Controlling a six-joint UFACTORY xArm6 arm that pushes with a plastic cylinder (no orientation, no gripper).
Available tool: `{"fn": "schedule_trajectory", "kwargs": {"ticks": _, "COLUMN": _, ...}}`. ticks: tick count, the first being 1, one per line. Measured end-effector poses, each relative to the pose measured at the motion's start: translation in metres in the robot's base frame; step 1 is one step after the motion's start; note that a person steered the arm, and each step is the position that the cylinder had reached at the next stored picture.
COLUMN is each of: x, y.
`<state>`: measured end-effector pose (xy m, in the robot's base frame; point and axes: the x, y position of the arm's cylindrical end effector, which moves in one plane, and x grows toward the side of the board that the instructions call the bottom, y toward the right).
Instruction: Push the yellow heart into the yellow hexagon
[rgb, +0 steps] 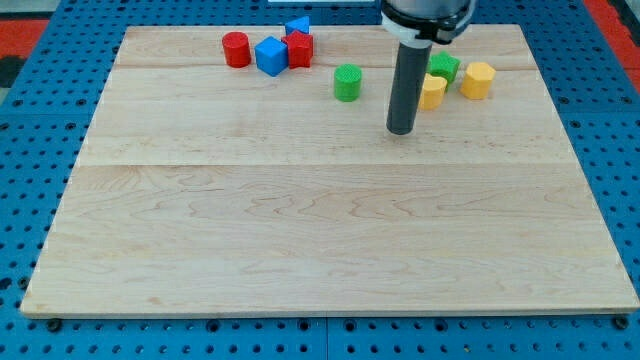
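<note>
The yellow heart (432, 92) lies near the view's top right, partly hidden by my rod. The yellow hexagon (477, 80) sits just to its right, a small gap apart. My tip (401, 130) rests on the board below and left of the heart, close to it but not touching as far as I can see. A green block (444, 67) sits just above the heart, between it and the hexagon.
A green cylinder (347, 83) stands left of my tip. At the view's top left is a cluster: a red cylinder (236, 49), a blue cube (270, 56), a red block (299, 48) and a blue block (297, 24) behind it. The wooden board (320, 250) fills most of the view.
</note>
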<state>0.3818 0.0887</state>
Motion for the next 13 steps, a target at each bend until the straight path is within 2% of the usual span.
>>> {"fn": "schedule_trajectory", "kwargs": {"ticks": 2, "x": -0.023, "y": 0.046}}
{"fn": "schedule_trajectory", "kwargs": {"ticks": 4, "x": -0.051, "y": 0.047}}
{"fn": "schedule_trajectory", "kwargs": {"ticks": 5, "x": -0.027, "y": 0.031}}
{"fn": "schedule_trajectory", "kwargs": {"ticks": 7, "x": -0.018, "y": 0.026}}
{"fn": "schedule_trajectory", "kwargs": {"ticks": 8, "x": -0.004, "y": 0.084}}
{"fn": "schedule_trajectory", "kwargs": {"ticks": 9, "x": -0.007, "y": 0.190}}
{"fn": "schedule_trajectory", "kwargs": {"ticks": 10, "x": -0.043, "y": 0.219}}
{"fn": "schedule_trajectory", "kwargs": {"ticks": 12, "x": -0.105, "y": 0.200}}
{"fn": "schedule_trajectory", "kwargs": {"ticks": 13, "x": -0.118, "y": 0.200}}
